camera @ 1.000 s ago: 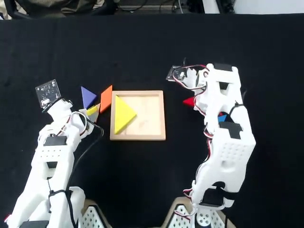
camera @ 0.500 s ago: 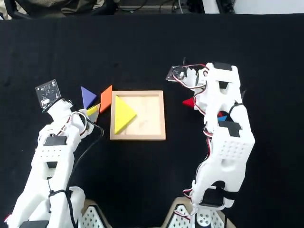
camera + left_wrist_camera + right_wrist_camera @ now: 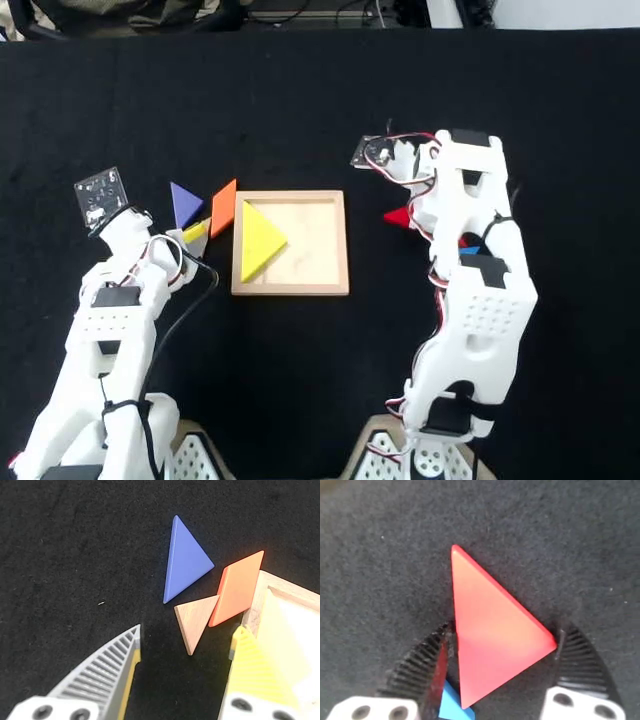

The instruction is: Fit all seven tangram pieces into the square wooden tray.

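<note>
Edged only slightly at the right wrist, leaving right pincer (image 3: 504, 630) closed on red triangle (image 3: 490, 645), left pincer (image 3: 189, 629) open near wooden triangle (image 3: 195, 620), lone yellow triangle (image 3: 258, 240) in tray (image 3: 290, 288).

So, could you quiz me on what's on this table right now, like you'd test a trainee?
1. True or false: the yellow triangle lies inside the wooden tray.
2. Which piece does the right gripper straddle? A) red triangle B) orange parallelogram C) purple triangle
3. How many pieces lie on the table ahead of the left gripper, outside the tray?
Key: 1 true; 2 A; 3 three.
</note>
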`<action>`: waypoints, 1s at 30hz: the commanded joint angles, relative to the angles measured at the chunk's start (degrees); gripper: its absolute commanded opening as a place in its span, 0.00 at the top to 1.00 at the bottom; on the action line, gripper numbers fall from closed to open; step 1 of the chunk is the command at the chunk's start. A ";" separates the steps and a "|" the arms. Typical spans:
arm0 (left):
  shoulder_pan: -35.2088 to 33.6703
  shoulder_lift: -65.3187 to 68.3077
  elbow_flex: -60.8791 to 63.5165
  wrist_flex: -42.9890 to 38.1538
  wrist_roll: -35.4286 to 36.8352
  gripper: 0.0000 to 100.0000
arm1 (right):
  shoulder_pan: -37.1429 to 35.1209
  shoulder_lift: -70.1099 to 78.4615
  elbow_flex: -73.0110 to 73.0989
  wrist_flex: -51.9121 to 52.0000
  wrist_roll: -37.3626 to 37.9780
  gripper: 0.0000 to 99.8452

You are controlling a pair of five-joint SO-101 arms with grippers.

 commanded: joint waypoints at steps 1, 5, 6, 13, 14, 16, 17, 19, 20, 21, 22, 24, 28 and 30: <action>-0.66 0.00 -0.57 -1.05 -0.26 0.71 | 1.23 0.22 -1.10 0.79 1.85 0.71; -0.66 0.00 -0.57 -1.05 -0.26 0.71 | 1.32 0.22 -0.84 0.79 2.81 0.68; -0.66 0.00 -0.57 -1.05 -0.26 0.71 | 1.32 0.22 -0.84 0.79 2.81 0.69; -0.66 0.00 -0.57 -1.05 -0.35 0.71 | 1.32 -0.04 -1.27 0.79 2.81 0.86; -0.66 0.00 -0.57 -1.05 -0.35 0.71 | 1.32 -0.13 -1.27 0.79 2.81 0.87; -0.48 0.00 -0.57 -1.05 -0.35 0.71 | 1.23 -0.22 -1.36 0.79 2.73 0.87; -0.48 0.00 -0.57 -1.05 -0.35 0.71 | 1.14 -0.22 -1.45 0.79 2.73 0.87; -0.48 0.00 -0.57 -1.05 -0.35 0.71 | 1.05 -0.22 -2.68 1.49 2.55 0.87; -0.48 0.00 -0.57 -1.05 -0.35 0.71 | 1.05 -0.22 -3.74 2.46 2.02 0.87; -0.40 0.00 -0.57 -1.05 -0.35 0.71 | 1.05 -0.22 -5.23 3.87 1.05 0.87; -0.40 0.00 -0.57 -1.05 -0.35 0.71 | 0.97 -0.22 -6.99 5.45 0.26 0.87; -0.31 0.00 -0.57 -1.05 -0.35 0.71 | 0.88 -0.22 -11.12 9.41 -1.14 0.87; -0.31 0.00 -0.57 -1.05 -0.26 0.71 | 0.35 -0.22 -19.21 18.29 -1.41 0.87; -0.31 0.00 -0.57 -1.05 -0.18 0.71 | -0.53 -0.22 -23.43 22.95 -1.41 0.87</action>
